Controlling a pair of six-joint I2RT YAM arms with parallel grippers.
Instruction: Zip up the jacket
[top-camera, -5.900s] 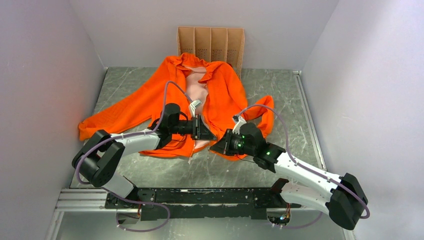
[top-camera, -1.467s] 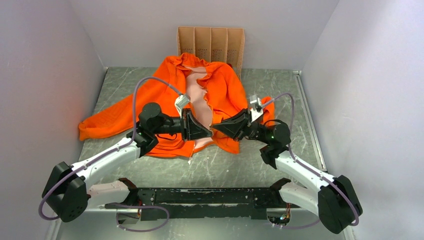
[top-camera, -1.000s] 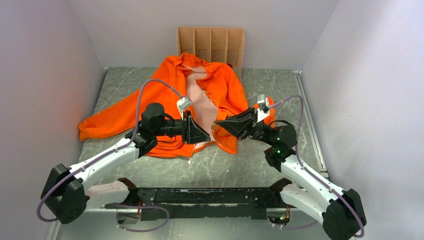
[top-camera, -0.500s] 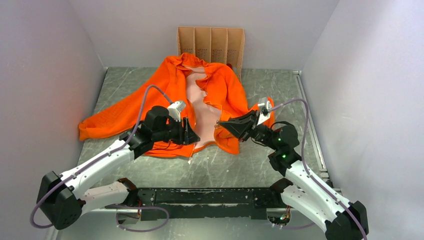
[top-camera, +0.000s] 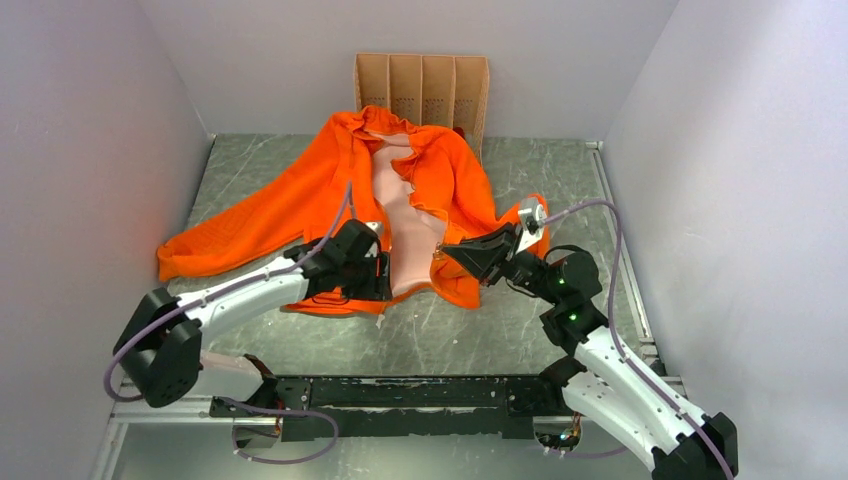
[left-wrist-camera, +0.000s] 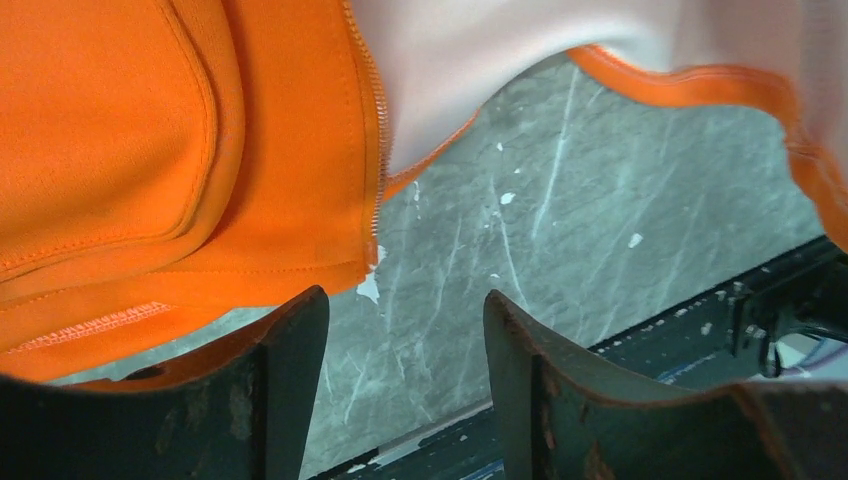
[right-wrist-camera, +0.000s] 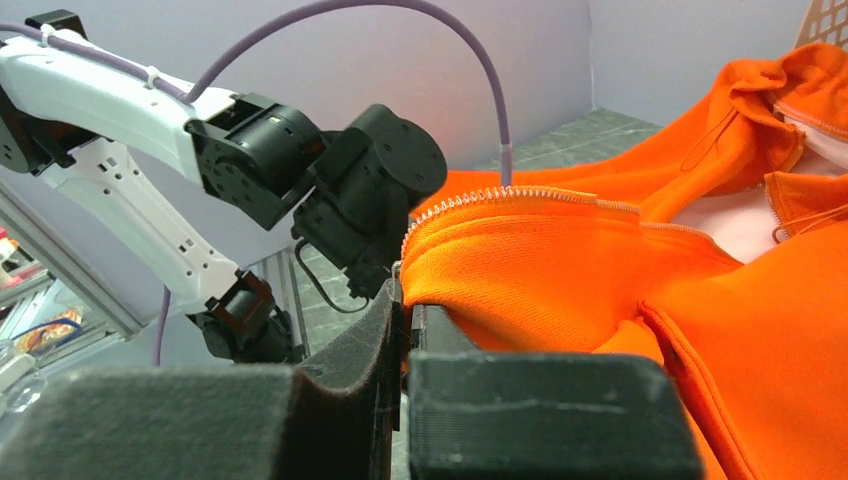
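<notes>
The orange jacket (top-camera: 300, 200) lies open on the table, its pale pink lining (top-camera: 405, 215) showing between the front panels. My left gripper (top-camera: 378, 275) hovers open over the bottom corner of the left panel. In the left wrist view its fingers (left-wrist-camera: 290, 350) frame bare table, with the zipper teeth (left-wrist-camera: 378, 150) and hem corner just beyond my left gripper (left-wrist-camera: 400, 305). My right gripper (top-camera: 440, 253) is shut on the right panel's zipper edge and holds it lifted. The right wrist view shows that zipper edge (right-wrist-camera: 500, 195) rising from my right gripper (right-wrist-camera: 403, 290).
A cardboard divider box (top-camera: 421, 90) stands against the back wall behind the collar. Grey walls close in both sides. The dark mounting rail (top-camera: 400, 395) runs along the near edge of the marbled table (top-camera: 560, 180). One sleeve (top-camera: 200, 255) stretches to the left.
My left gripper's jaws have widened and it has drawn back and down toward the left panel's bottom corner. The right gripper stays shut on the zipper edge, having risen well up.
</notes>
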